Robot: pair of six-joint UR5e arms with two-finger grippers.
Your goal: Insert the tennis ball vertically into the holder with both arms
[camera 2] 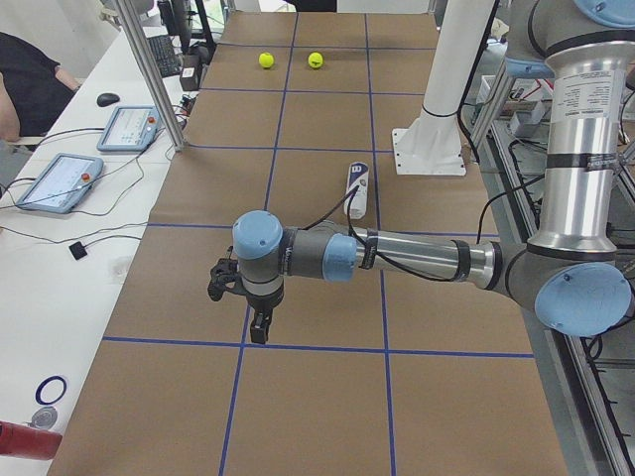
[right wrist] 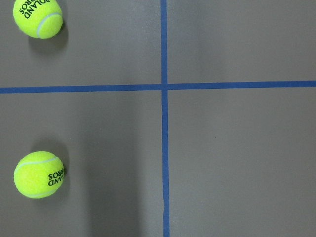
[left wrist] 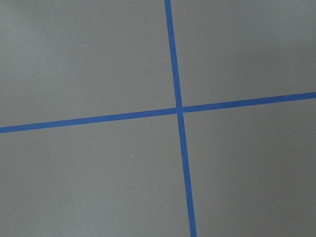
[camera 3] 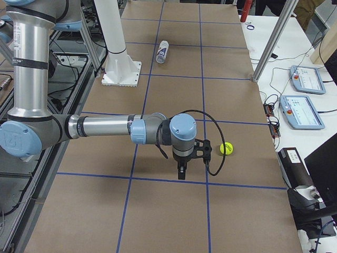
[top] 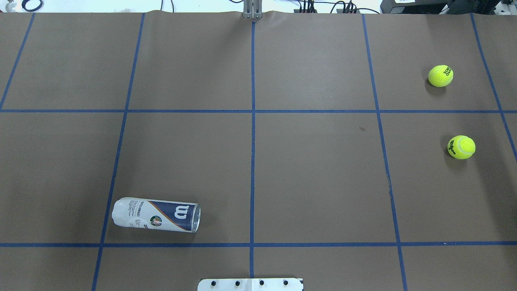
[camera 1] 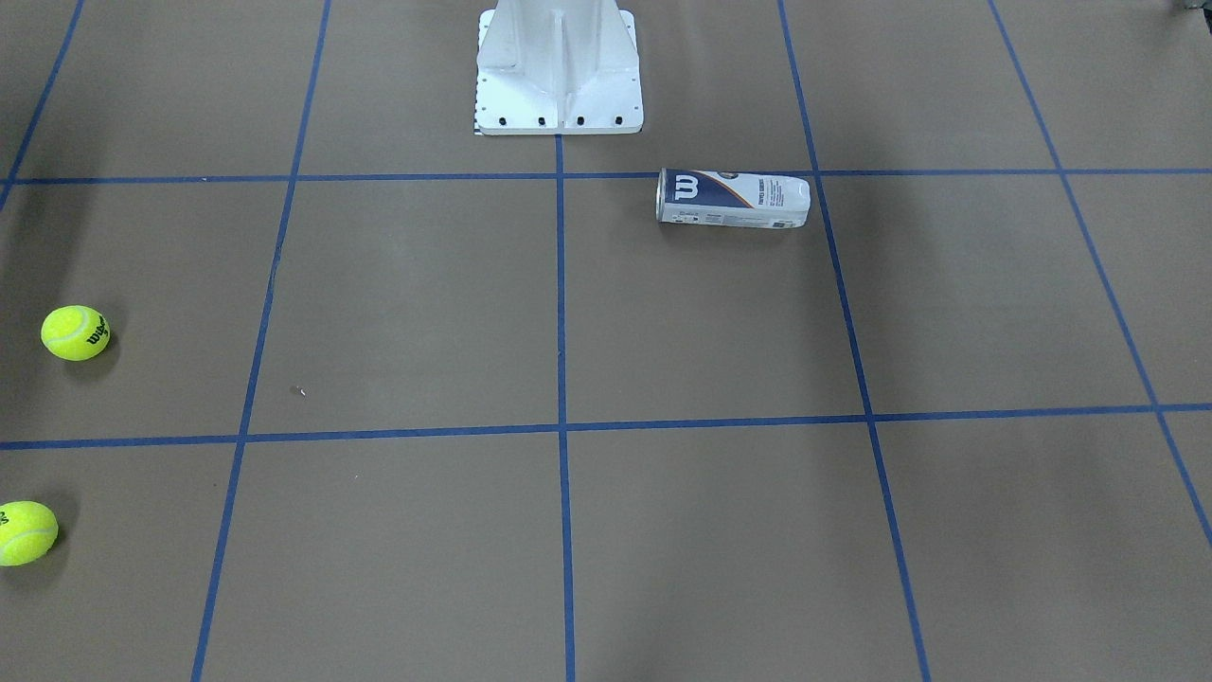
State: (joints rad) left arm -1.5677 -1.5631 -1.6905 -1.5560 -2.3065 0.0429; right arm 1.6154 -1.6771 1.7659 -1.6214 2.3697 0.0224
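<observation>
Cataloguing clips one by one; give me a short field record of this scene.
holder: on its side, robot's left half of table
far ball: loose on table, robot's right half
near ball: loose, same half
left hand: above bare table; open or shut unclear
right hand: above table beside the balls; open or shut unclear
progress: nothing grasped yet

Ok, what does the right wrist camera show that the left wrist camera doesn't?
Only the right wrist view: two yellow balls, the upper tennis ball cut off by the top edge and the lower tennis ball, both left of the vertical tape line. Only the left wrist view: nothing of its own. Both: the brown table cover with a blue tape cross near the middle.
</observation>
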